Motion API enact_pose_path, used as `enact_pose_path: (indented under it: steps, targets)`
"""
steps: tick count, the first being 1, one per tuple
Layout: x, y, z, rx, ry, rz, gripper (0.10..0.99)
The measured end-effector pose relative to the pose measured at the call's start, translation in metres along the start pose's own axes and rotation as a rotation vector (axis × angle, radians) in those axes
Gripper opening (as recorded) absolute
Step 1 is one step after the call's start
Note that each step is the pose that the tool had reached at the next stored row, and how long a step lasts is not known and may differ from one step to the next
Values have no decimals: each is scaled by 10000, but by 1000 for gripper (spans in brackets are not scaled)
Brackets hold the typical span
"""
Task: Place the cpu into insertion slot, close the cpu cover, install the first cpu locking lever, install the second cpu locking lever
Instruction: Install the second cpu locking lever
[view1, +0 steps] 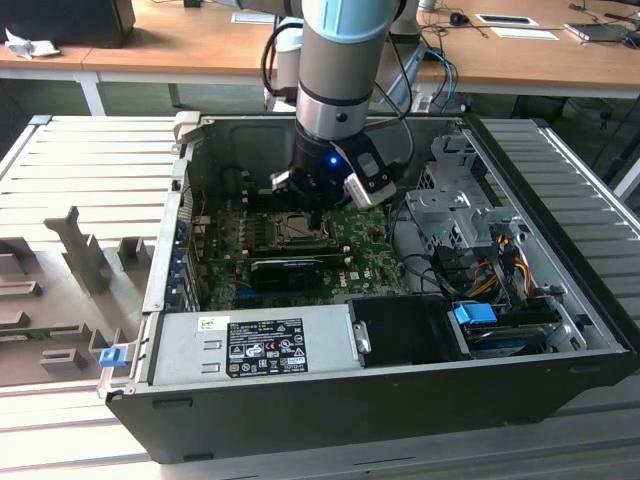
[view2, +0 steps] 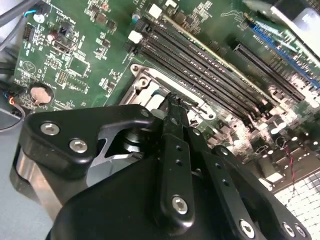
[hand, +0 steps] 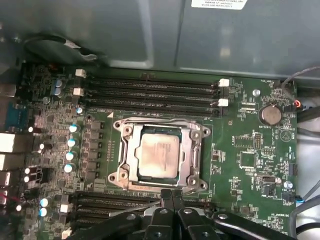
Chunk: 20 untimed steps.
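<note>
Green motherboard (view1: 330, 255) lies flat in the opened computer case (view1: 540, 330) in the exterior view, and the arm reaches straight down into it. The gripper (view1: 314, 218) hangs just above the insertion slot (view1: 293, 230), at the edge nearer the exterior view's right. A long black card (view1: 290, 268) sits just beside the slot, on the side nearer the camera.

Seen in the second wrist view, the fingers (view2: 174, 116) are pressed together into one narrow black blade with nothing between them. Their tip is down at one edge of the socket's metal frame (view2: 150, 80), close to it; whether it touches I cannot tell. Long black memory slots (view2: 200, 65) run alongside that frame.

Looking at the first wrist view, the cpu (hand: 159, 156) already lies seated in the insertion slot, its silver-grey top showing through the window of the cpu cover (hand: 190, 150), which appears to lie flat around the chip. The closed fingers (hand: 171, 196) stand at the frame's edge, midway along it, so the chip lies straight ahead of the tip. By my judgement, placing the chip is done and the work now concerns the cover or its levers.
</note>
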<state>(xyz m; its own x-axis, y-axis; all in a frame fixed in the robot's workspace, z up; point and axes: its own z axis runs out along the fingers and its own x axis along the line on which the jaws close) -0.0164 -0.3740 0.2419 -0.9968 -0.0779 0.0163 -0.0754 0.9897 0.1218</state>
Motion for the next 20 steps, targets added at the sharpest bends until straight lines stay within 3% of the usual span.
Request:
enact_pose_path:
  steps: [4,7,8,19,20]
  targets:
    - [58,-60,0,-66,-2,-20,106]
    - [295,-50,16,-77,-3,-27,106]
    - [325,-49,24,-77,-3,-31,106]
    - [436,-71,274,-177,39,-411,106]
    - [437,-76,294,-220,40,-442,106]
